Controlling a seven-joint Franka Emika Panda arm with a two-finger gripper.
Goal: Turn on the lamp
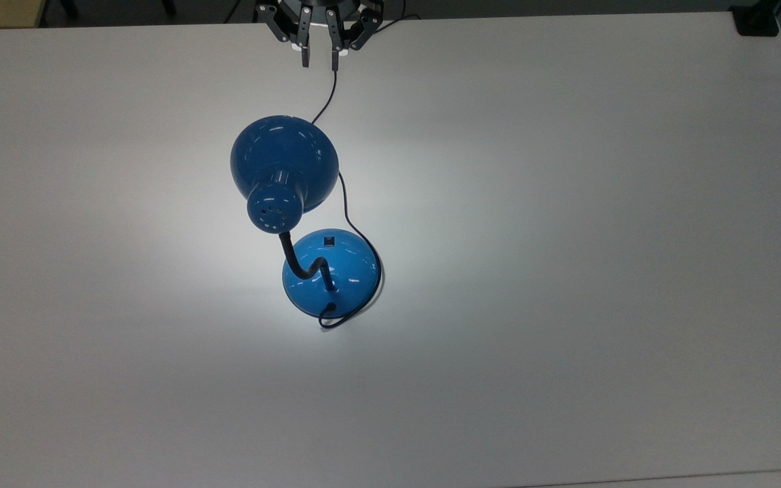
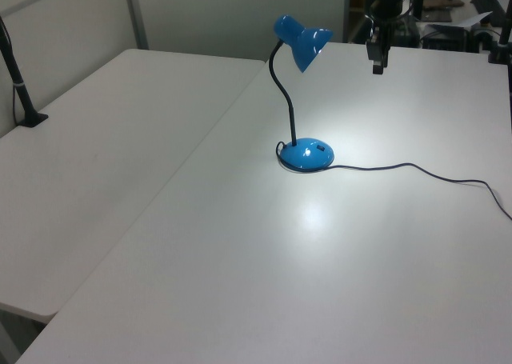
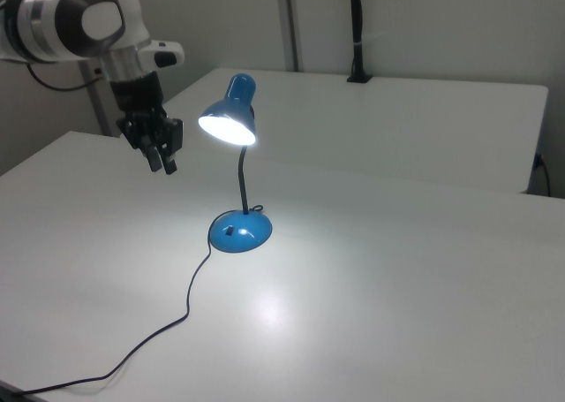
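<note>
1. The lamp (image 3: 231,119) is glossy blue on shade and round base, its open shade glowing white.
2. Its bendy neck (image 2: 282,92), switch (image 1: 329,240) and cord (image 3: 181,318) are black.
3. The table (image 1: 567,271) is plain white, with a brighter patch under the lamp.
4. The gripper (image 3: 161,148) is black, on a white and grey arm (image 3: 84,18).

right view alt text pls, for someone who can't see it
A glossy blue desk lamp stands lit on a white table, its shade glowing and a bright pool of light beside its base. The robot's gripper hangs in the air at the right view's left, apart from the lamp, holding nothing.
</note>
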